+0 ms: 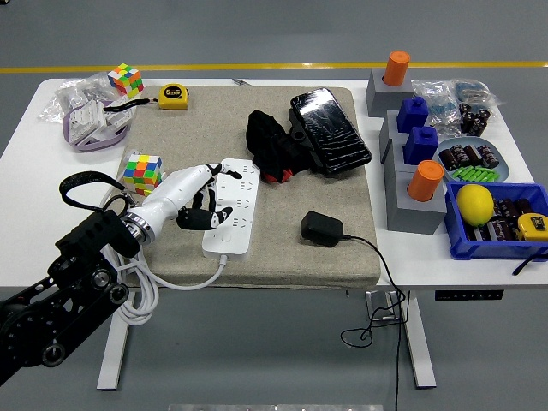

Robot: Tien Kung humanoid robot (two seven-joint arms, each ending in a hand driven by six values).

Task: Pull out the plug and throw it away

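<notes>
A black plug adapter (pixel 320 229) lies loose on the grey mat (pixel 197 128), right of the white power strip (pixel 235 193). Its black cable (pixel 383 265) runs off the table's front right edge. No plug shows in the strip's sockets. My left hand (pixel 201 210), white-backed with black fingers, is over the strip's left edge at its middle. The fingers are spread and bent down onto the strip and grasp nothing. The strip's thick white cord (pixel 141 300) loops off the near left edge. My right hand is out of view.
A Rubik's cube (pixel 143 174) sits just left of my hand, another (pixel 125 80) at the back left by a yellow tape measure (pixel 174 95). A black cloth (pixel 272 145) and black flat device (pixel 330 130) lie behind the strip. Grey blocks (pixel 402 184) and a blue bin (pixel 454 235) with a lemon (pixel 475 204) stand right.
</notes>
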